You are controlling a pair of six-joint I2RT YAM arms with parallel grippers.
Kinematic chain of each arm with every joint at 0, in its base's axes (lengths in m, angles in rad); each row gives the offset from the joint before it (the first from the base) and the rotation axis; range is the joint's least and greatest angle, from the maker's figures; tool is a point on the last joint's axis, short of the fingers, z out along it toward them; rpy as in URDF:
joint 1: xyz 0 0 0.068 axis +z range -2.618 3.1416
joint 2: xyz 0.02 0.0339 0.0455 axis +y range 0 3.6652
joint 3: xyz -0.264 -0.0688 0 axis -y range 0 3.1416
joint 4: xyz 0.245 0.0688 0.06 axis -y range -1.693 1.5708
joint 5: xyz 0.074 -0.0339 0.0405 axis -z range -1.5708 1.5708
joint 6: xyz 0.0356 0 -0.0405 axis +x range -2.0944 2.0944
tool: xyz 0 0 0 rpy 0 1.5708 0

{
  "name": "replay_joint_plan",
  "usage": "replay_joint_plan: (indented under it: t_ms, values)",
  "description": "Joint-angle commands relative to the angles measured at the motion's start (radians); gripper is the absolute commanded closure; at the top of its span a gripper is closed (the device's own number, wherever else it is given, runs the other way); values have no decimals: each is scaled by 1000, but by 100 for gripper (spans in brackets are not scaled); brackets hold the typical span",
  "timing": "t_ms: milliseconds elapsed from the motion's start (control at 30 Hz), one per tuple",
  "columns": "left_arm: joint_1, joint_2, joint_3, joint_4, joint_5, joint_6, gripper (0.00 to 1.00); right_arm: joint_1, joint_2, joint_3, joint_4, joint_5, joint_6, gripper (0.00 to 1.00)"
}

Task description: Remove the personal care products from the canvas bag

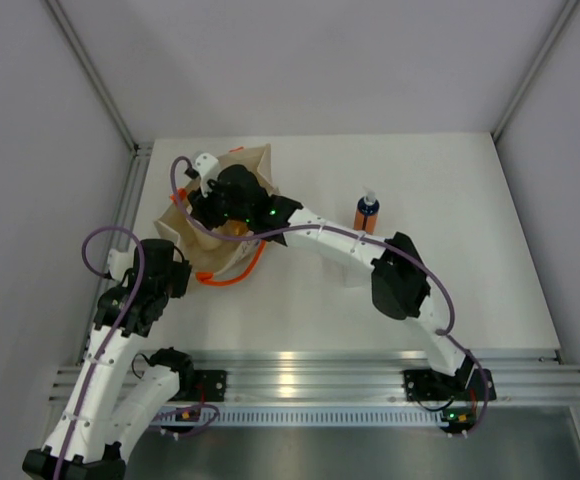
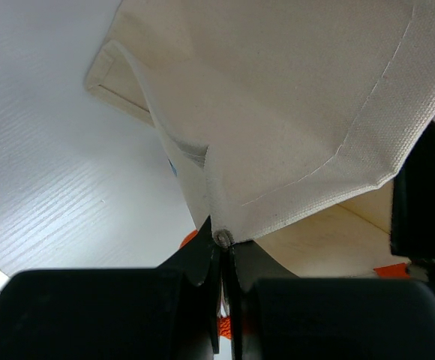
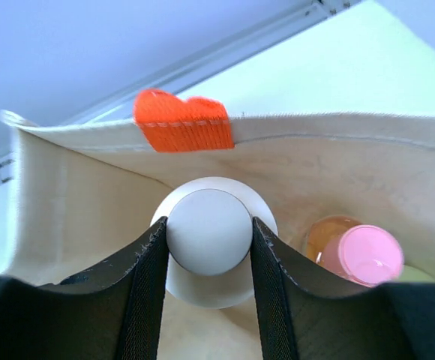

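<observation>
— What is your left gripper doing?
— My left gripper (image 2: 221, 244) is pinched tight on the edge of the canvas bag (image 2: 292, 112). The cloth runs up from it to the top of the left wrist picture.
— And your right one?
— My right gripper (image 3: 208, 232) is down inside the bag. It is set narrow, and its two fingers (image 3: 146, 292) press on both sides of the cream bottle (image 3: 216, 289), in the middle of that picture.
— What else is in there?
— Just to the right, low in the picture, sits the peach bottle (image 3: 352, 251) with its pink cap. Behind them is the bag wall, with an orange handle (image 3: 184, 122) sewn on near the top.
— Is anything out?
— Yes. Seen from above, the orange bottle (image 1: 368, 213) with a dark-blue top stands upright on the tabletop (image 1: 450, 280), right of the bag and well apart from it.
</observation>
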Motion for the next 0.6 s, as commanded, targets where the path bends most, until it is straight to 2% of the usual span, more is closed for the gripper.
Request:
replay_joint_plan:
  t_ms: [0,567]
  values:
    - [-1,-2,6,17,33,-17,100,19,-186,20,190,-27,-12,100]
    - [-1,-1,5,16,39,-20,100,21,-417,-16,101,-32,-56,100]
